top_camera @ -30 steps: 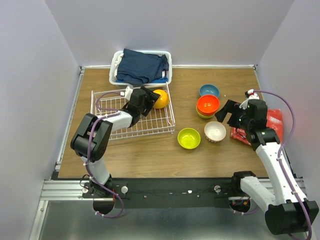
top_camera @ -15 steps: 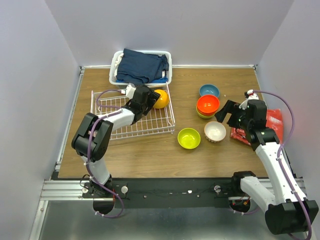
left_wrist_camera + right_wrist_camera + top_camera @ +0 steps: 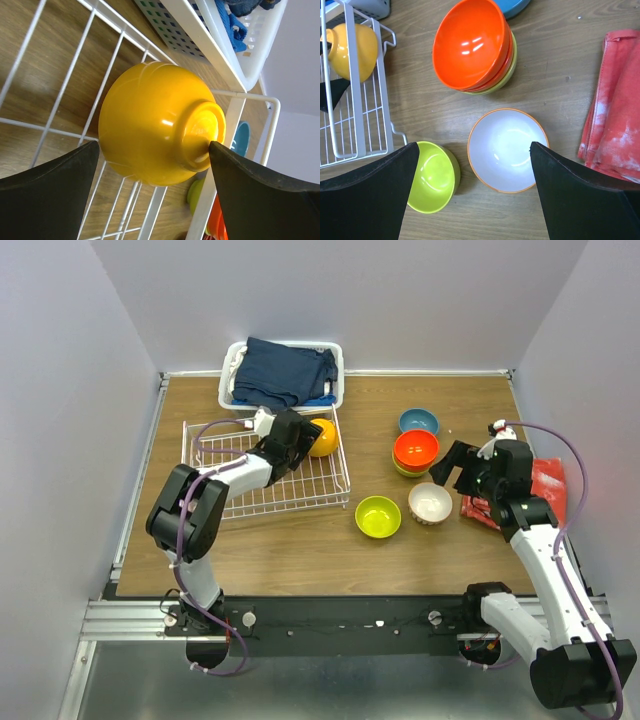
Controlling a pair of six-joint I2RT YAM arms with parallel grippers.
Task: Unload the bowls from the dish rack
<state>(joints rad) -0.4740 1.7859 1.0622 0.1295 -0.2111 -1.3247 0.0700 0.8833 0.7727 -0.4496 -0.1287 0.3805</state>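
Left gripper [image 3: 152,147] has crept closer to the glossy orange-yellow round bowl [image 3: 150,125], its jaws spread wide on either side of it. That bowl lies on its side in the far right corner of the white wire-grid dish rack [image 3: 230,455], foot ring turned sideways, axis about level. The brown wood-grain tabletop [image 3: 300,540] sits between pale lilac walls [image 3: 350,300]. Right gripper [image 3: 452,468] hangs open near the white bowl [image 3: 507,150].

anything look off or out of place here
Only the orange-yellow bowl: it lies tipped over, foot showing, in the far right corner of the dish rack, while the other bowls sit upright on the table.
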